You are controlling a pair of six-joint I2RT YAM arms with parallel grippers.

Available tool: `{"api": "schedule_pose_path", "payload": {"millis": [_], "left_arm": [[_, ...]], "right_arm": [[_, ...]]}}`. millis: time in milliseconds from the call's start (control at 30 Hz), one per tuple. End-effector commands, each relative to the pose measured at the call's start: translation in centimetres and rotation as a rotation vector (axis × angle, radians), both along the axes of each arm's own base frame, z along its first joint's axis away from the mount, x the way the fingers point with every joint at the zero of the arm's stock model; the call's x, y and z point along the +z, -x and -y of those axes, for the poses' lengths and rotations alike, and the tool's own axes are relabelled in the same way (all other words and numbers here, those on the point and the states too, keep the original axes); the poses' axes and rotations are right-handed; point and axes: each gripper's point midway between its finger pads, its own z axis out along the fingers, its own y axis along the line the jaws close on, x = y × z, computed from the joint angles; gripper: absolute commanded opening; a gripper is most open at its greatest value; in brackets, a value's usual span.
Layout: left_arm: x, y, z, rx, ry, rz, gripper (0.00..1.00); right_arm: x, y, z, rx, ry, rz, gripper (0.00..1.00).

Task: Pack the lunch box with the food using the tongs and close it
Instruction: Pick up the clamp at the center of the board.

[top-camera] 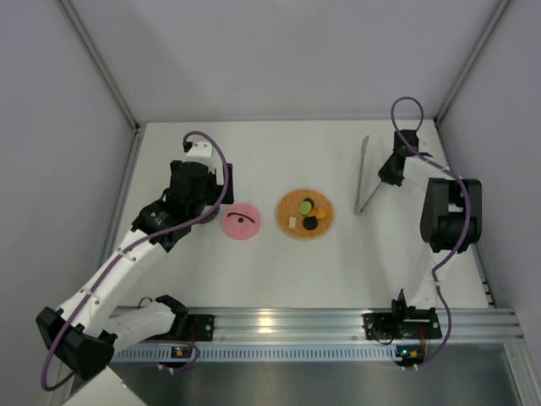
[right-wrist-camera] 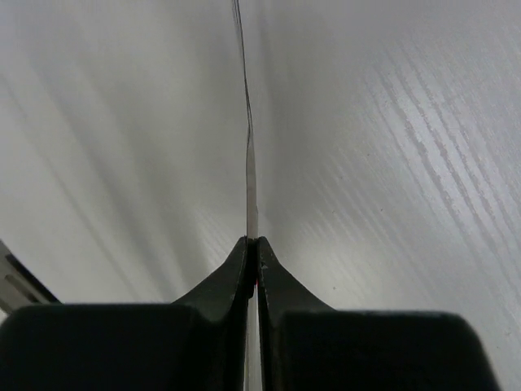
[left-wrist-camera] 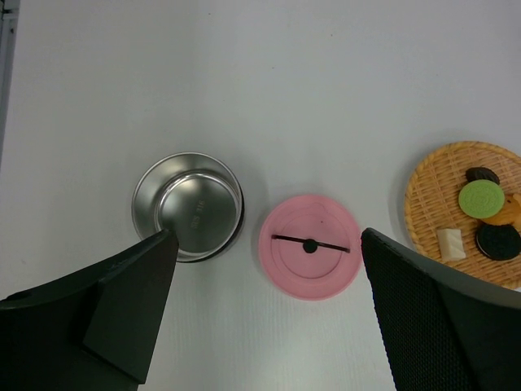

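Left gripper: hovers over the counter, well left of the orange plate; jaws wide apart and holding nothing, probably parked so its camera covers the packing spot.
Lunch box: the steel tin stands upright and open, furthest left of the plate, hollow and ready to be filled; the left arm hides it from the top view.
Lid: lies flat between tin and plate, apart from both, off so that the tin can be filled.
Food: green, orange, black and pale yellow pieces sit together on the plate; none is in the tin.
Tongs: right of the plate, apart from it, not yet lifted clear of the counter.
Right gripper: jaws pinched tight on one thin steel arm of the tongs, likely to pick them up.
Tongs' axis: runs near to far, slightly slanted; the joined end seems the near one, the tips pointing away.
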Motion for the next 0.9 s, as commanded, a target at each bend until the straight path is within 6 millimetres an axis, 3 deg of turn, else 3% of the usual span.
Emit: {"api": "schedule_pose_path", "payload": {"millis": [0,67,100,167,200,267,333,367,400,500,533,600,667,833,867], "left_arm": [[1.0,0.0,2.0,-0.079,0.075,0.016,0.99],[1.2,0.4,3.3,-0.143,0.112,0.005,0.99],[1.4,0.5,3.9,-0.173,0.128,0.003,0.99],[2.3,1.2,5.5,-0.257,0.182,-0.002,0.99],[2.6,1.4,6.1,-0.287,0.203,-0.003,0.99],[3.5,1.9,7.3,-0.342,0.256,0.000,0.99],[4.5,2.9,9.0,-0.429,0.333,-0.008,0.99],[4.9,3.2,9.5,-0.455,0.362,-0.006,0.99],[5.5,3.7,10.6,-0.506,0.416,-0.006,0.99],[6.0,5.1,12.5,-0.601,0.519,-0.030,0.99],[7.1,5.2,13.1,-0.637,0.555,0.003,0.99],[6.9,6.0,14.2,-0.702,0.608,-0.013,0.99],[8.3,6.3,15.1,-0.758,0.680,0.031,0.99],[7.9,7.4,16.9,-0.862,0.833,0.012,0.99],[8.8,7.4,17.1,-0.891,0.860,0.057,0.99]], "right_arm": [[7.0,-1.3,-2.9,0.067,-0.064,0.171,0.00],[8.9,-1.3,-5.1,0.129,-0.136,0.223,0.00],[10.6,-0.9,-8.1,0.210,-0.204,0.268,0.00],[12.1,-0.1,-10.0,0.268,-0.255,0.304,0.00],[14.1,0.2,-11.5,0.310,-0.280,0.361,0.00],[15.5,1.7,-14.2,0.406,-0.368,0.400,0.00],[18.9,3.4,-17.0,0.513,-0.476,0.488,0.00],[18.9,4.4,-17.8,0.539,-0.504,0.488,0.00],[20.9,5.6,-19.2,0.591,-0.530,0.533,0.00],[22.9,8.3,-20.7,0.656,-0.557,0.572,0.00],[23.6,8.8,-21.1,0.673,-0.570,0.592,0.00],[24.5,10.4,-21.7,0.710,-0.618,0.600,0.00],[25.2,11.3,-21.9,0.724,-0.632,0.615,0.00],[26.8,13.1,-22.4,0.759,-0.691,0.637,0.00],[27.6,13.3,-22.7,0.765,-0.711,0.657,0.00]]}}
